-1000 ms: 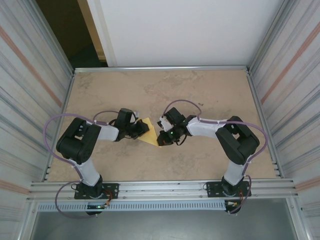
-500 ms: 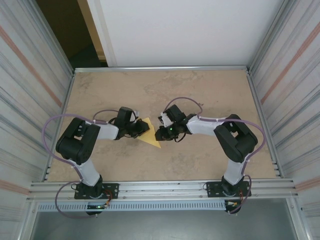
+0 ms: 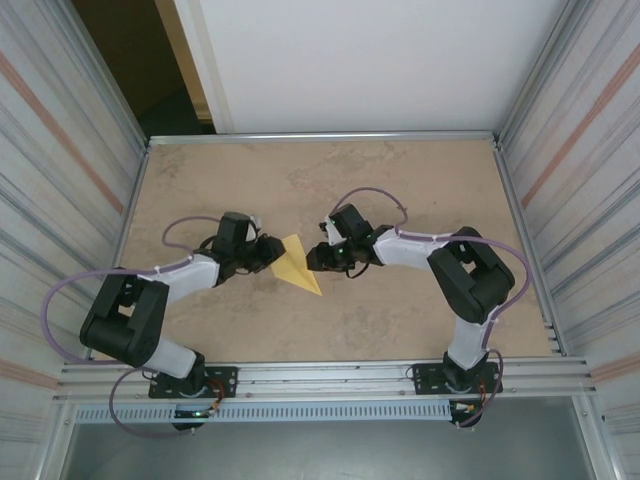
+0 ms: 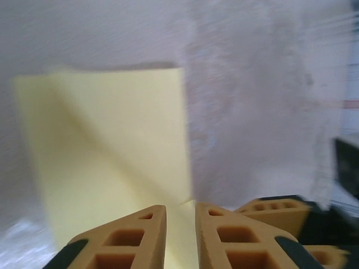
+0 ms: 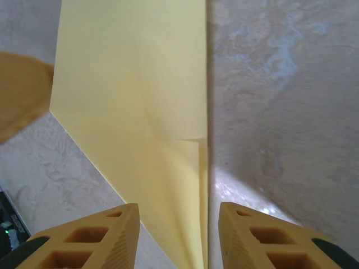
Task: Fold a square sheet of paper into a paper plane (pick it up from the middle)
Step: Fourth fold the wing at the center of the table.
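A small pale-yellow folded paper plane (image 3: pixel 298 265), a narrow pointed triangle with a crease down its length, lies flat on the beige mottled bench (image 3: pixel 400 180), a little left of the centre of the top view. Its wide end points to the upper left of the frame and its sharp tip to the lower right.

The left tool (image 3: pixel 270 252) sits just beside the plane's left edge, and the right tool (image 3: pixel 316 258) sits just beside its right edge, so the paper lies between the two.

In the right wrist view the right tool (image 5: pixel 176 235) stands open. Its two yellow fingers (image 5: pixel 90 235) are at the bottom of the frame, well apart, on either side of the narrow end of the paper plane (image 5: pixel 140 95).

In the left wrist view the left tool (image 4: pixel 180 235) has its fingers (image 4: pixel 123 241) only a narrow slit apart at the bottom centre. The paper plane (image 4: pixel 112 157) spreads across the left half of the frame. That view is blurred, and the paper seems to lie under the fingers, not pinched between them.
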{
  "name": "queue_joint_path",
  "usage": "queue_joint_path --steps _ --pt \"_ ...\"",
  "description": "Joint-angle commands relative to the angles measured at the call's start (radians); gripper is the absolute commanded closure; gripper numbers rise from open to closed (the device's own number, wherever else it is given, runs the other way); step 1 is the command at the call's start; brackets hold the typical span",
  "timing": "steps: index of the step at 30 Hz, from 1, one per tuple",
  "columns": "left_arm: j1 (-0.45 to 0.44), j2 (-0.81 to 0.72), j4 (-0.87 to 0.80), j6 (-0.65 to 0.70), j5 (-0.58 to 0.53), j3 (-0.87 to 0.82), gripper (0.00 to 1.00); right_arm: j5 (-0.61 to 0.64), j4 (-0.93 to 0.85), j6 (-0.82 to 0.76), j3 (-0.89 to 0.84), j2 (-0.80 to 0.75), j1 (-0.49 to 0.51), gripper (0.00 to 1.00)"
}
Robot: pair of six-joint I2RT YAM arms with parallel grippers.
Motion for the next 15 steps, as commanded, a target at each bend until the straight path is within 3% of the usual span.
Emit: queue_joint_path --steps 1,9,15 --pt "0.01 -0.032 -0.029 -0.017 -0.038 -0.039 0.78 0.014 -0.04 -0.064 0.047 0.017 0.024 0.57" --pt "0.016 -0.053 -0.041 -0.016 -0.051 -0.045 0.78 0.139 -0.1 -0.185 0.065 -0.006 0.071 0.55" --pt "0.016 0.004 0.002 -0.032 -0.018 -0.057 0.82 0.108 -0.124 -0.261 0.128 0.063 0.1 0.59"
